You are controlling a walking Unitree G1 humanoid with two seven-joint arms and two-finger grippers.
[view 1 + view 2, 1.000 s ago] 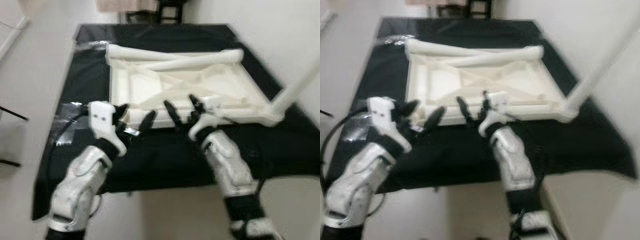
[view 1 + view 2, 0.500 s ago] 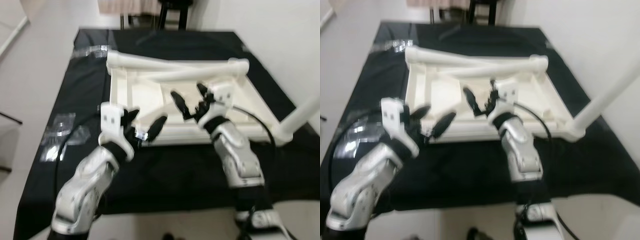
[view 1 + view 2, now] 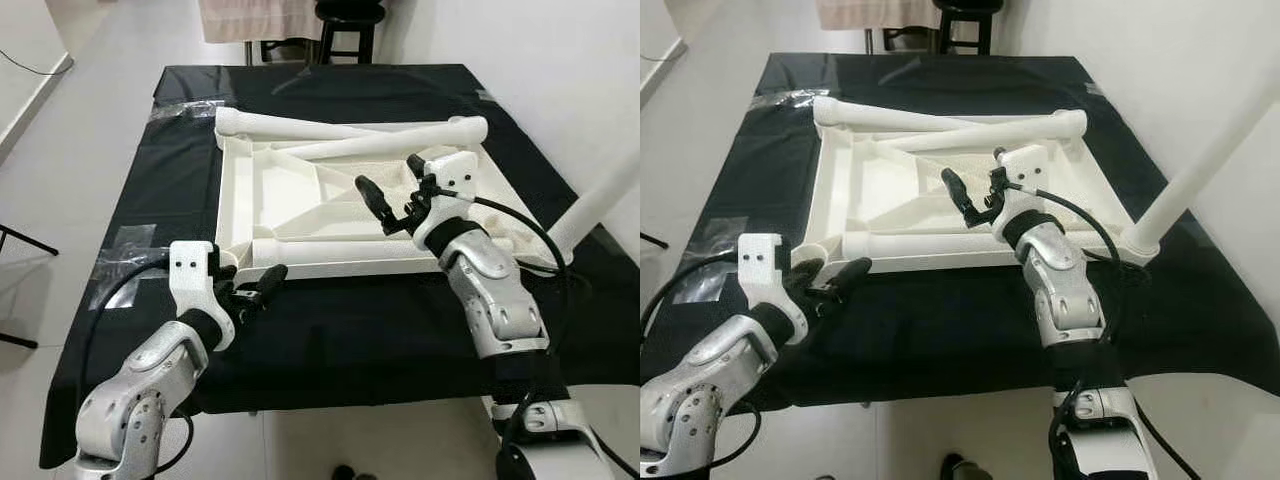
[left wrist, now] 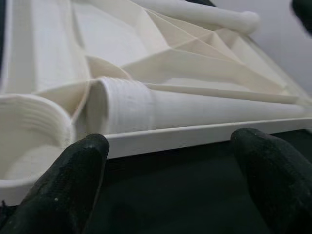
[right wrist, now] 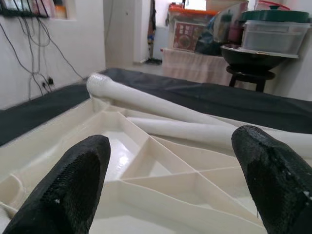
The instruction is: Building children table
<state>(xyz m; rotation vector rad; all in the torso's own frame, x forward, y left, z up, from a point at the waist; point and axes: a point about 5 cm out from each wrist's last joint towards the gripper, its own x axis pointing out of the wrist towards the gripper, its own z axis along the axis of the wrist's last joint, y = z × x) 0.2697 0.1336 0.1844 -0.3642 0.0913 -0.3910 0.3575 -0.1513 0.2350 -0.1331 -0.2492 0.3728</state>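
A white children's tabletop (image 3: 300,190) lies upside down on the black-covered table (image 3: 340,320). Two loose white legs (image 3: 340,128) lie crossed along its far edge. Another leg (image 4: 195,114) with a threaded end lies inside its near rim, beside an empty corner socket (image 4: 29,131). One leg (image 3: 600,200) stands screwed into the near right corner. My left gripper (image 3: 250,287) is open, low on the cloth just before the near left corner. My right gripper (image 3: 393,195) is open and empty, hovering over the tabletop's ribbed inside, pointing at the far legs (image 5: 146,100).
Clear plastic bags (image 3: 125,245) lie on the cloth at the left edge. A dark stool (image 3: 345,15) and a hanging cloth (image 3: 250,18) stand beyond the far end. A white wall runs close along the right. Bare black cloth spans the near side.
The camera has shifted and sharpened. My right gripper has moved from the tabletop's near rim to above its inside. My left gripper has dropped lower at the near left corner.
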